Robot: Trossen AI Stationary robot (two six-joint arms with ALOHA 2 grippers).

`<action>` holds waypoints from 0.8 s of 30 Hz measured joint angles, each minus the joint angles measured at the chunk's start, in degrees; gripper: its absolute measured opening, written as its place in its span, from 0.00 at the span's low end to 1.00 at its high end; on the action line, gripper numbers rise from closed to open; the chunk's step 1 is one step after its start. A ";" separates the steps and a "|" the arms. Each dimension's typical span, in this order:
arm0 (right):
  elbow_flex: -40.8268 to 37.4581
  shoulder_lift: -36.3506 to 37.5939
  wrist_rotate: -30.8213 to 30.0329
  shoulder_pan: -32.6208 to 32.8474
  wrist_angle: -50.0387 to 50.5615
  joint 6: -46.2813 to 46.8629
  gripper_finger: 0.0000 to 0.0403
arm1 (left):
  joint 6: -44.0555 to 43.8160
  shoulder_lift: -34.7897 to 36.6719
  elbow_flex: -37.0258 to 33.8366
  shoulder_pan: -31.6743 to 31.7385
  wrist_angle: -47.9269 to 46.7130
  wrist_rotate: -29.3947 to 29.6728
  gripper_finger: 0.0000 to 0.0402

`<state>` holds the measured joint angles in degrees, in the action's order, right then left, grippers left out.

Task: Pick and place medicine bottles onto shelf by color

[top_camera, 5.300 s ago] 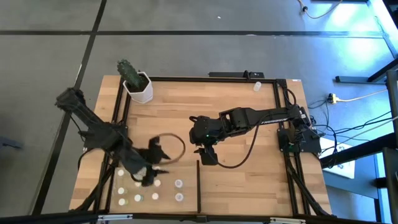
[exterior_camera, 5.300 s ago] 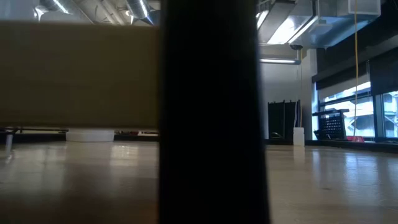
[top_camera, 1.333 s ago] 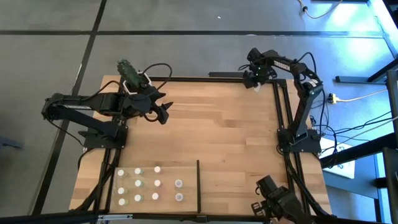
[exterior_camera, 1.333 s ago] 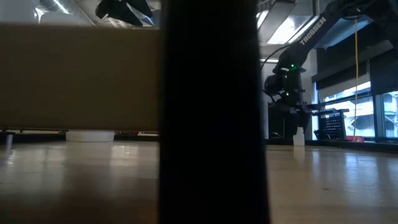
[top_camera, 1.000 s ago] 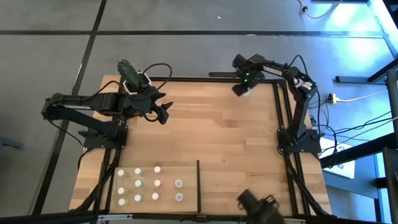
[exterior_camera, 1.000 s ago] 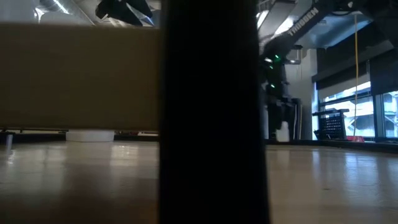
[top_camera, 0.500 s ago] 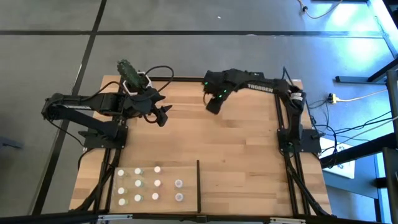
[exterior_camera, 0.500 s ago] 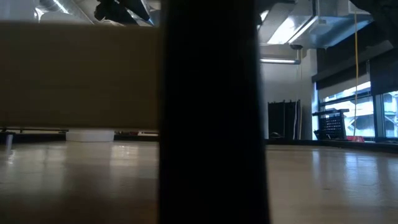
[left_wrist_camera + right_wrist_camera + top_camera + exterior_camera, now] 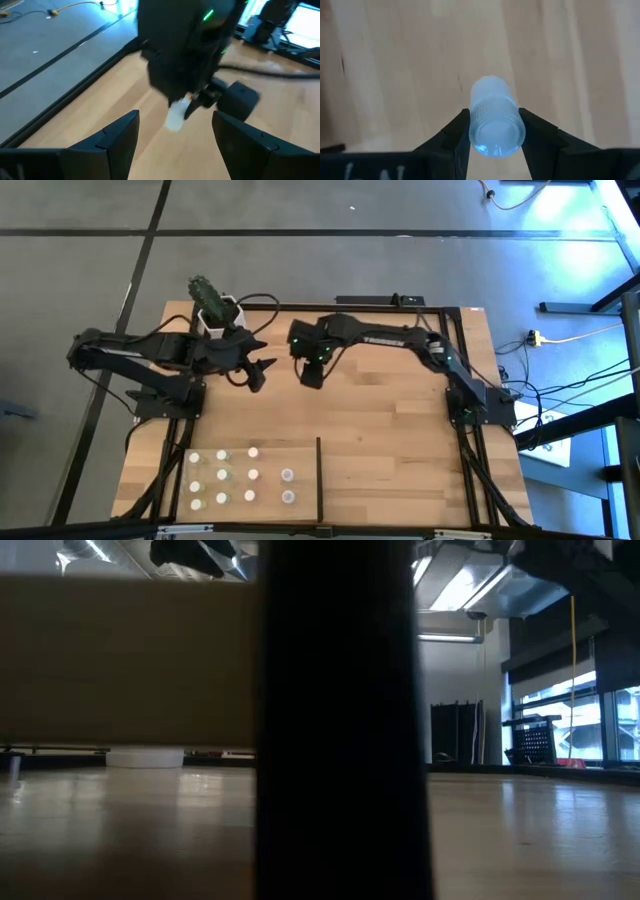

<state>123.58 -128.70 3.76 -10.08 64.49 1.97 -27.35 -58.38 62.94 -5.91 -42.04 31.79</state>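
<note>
A small pale medicine bottle (image 9: 492, 115) with a ribbed white cap sits between the fingers of my right gripper (image 9: 312, 373), which is shut on it over the far middle of the table. The left wrist view shows the same bottle (image 9: 176, 115) below that gripper. My left gripper (image 9: 257, 371) hangs open just to its left, fingers spread, touching nothing. The shelf (image 9: 300, 452), a pale wood panel at the near left, carries several bottles (image 9: 222, 478) standing upright. A black divider (image 9: 319, 475) edges its right side. My right gripper pinches the bottle between its two fingers at the ribbed cap end (image 9: 476, 125), one finger on each side. The fingers come from above, pointing steeply down. The bottle (image 9: 175, 119) hangs below them, slightly tilted, lifted clear of the tabletop.
A white hexagonal cactus pot (image 9: 222, 320) stands at the far left corner, close behind my left arm. Black frame rails (image 9: 447, 360) run along the table's edges. The divider (image 9: 340, 720) and shelf panel fill most of the low view. Bare tabletop (image 9: 390, 430) lies in the middle and right.
My right gripper has swung from the table's far right corner toward the left along the far part of the table, rolling its wrist as it went. It has carried the bottle clear of the table and now hangs close to my left gripper.
</note>
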 joint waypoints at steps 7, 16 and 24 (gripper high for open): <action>6.92 -8.06 0.90 1.58 5.06 -4.02 0.36 | -1.50 3.21 -0.02 -3.29 0.10 0.00 0.61; 6.46 -11.57 1.98 3.03 5.99 -8.65 0.36 | -3.61 5.73 -0.02 -5.08 0.07 0.06 0.61; 6.46 -11.57 2.58 3.01 5.91 -8.61 0.41 | -3.65 5.67 -0.02 -5.05 0.04 0.07 0.61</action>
<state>130.04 -140.27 6.34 -7.07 70.40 -6.64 -31.00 -52.71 62.92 -10.96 -42.00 31.86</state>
